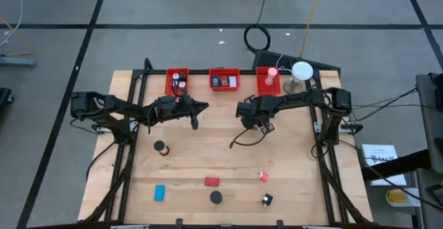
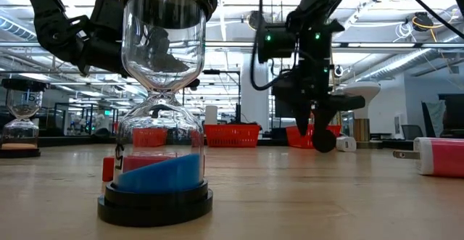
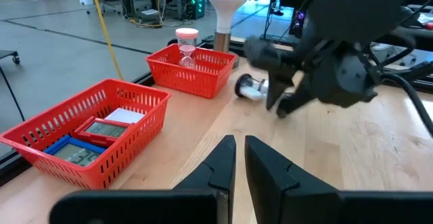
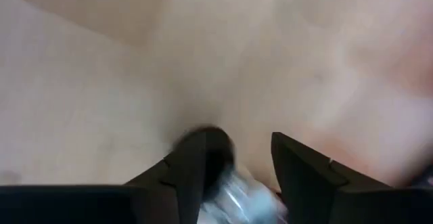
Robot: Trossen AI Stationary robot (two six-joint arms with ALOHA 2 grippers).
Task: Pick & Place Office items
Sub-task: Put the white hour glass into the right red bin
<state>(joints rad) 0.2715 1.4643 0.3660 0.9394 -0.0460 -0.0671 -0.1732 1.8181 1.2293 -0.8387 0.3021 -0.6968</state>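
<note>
A small hourglass (image 3: 249, 87) with dark end caps and clear glass lies on its side on the worktop (image 1: 208, 156) below the right hand (image 1: 255, 123) — fingers straddling it, half closed, grip uncertain. Three red bins (image 1: 224, 80) and a white lamp (image 1: 301, 70) stand behind; the left hand (image 1: 194, 110) hovers nearby, nearly shut and empty.

Table (image 1: 208, 160): pale wood grain. Three bins (image 1: 224, 80): red mesh. Lamp (image 1: 302, 70): white. Arms and grippers: black. Loose items: blue block (image 1: 160, 192), red block (image 1: 212, 182), standing hourglass (image 1: 217, 197), pink bit (image 1: 264, 176). Lying hourglass: clear glass, black caps, white sand. Floor (image 1: 55, 49): grey, dark lines.
</note>
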